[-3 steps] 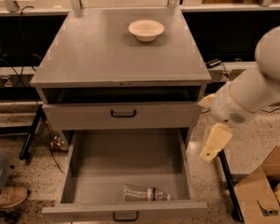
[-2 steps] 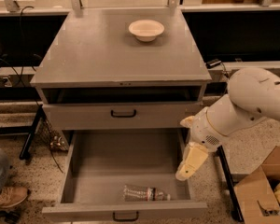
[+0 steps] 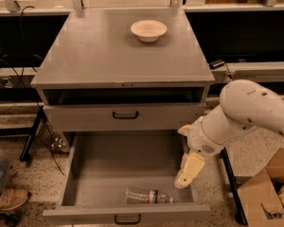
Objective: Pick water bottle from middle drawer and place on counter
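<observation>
The water bottle (image 3: 148,196) lies on its side on the floor of the open middle drawer (image 3: 125,166), near the drawer's front wall, cap end to the right. The drawer is pulled far out, its black bar handle at the bottom edge. My gripper (image 3: 188,170) hangs from the white arm (image 3: 248,112) over the drawer's right wall, pointing down, up and to the right of the bottle and apart from it. Nothing shows in the gripper. The counter (image 3: 125,48) is the grey cabinet top above.
A cream bowl (image 3: 148,30) stands on the counter's far part. A shut drawer with a black handle (image 3: 125,115) sits above the open one. A cardboard box (image 3: 265,193) is on the floor at right. A shoe (image 3: 8,200) and dark leg show at lower left.
The arm has swung left and down, bringing the gripper from beside the cabinet's right side to over the open drawer's right wall. The bottle has not moved.
</observation>
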You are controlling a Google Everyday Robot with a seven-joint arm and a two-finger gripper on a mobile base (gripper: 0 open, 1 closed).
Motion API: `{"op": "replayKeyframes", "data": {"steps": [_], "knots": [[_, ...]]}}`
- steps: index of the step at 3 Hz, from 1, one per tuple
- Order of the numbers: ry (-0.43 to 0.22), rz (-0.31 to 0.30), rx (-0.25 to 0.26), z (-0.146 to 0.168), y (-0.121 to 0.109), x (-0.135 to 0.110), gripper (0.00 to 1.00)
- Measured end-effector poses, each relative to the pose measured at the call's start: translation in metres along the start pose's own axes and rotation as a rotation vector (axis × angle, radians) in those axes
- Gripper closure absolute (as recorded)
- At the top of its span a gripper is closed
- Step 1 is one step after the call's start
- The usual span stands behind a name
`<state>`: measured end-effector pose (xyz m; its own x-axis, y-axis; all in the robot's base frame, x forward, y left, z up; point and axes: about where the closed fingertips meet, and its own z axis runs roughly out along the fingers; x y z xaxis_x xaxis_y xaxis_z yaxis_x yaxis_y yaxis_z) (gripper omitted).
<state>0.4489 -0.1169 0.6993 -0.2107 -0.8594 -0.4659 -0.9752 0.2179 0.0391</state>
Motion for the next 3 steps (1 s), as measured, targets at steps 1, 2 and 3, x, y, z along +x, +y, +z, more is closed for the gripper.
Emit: {"op": "replayKeyframes", "data": {"steps": [1,2,3], "knots": [[-0.005,0.005,-0.024,0.047,-0.008,0.020,0.00],[-0.008,0.035,-0.036,0.103,-0.025,0.037,0.00],[-0.021,0.076,-0.061,0.156,-0.035,0.046,0.00]]}}
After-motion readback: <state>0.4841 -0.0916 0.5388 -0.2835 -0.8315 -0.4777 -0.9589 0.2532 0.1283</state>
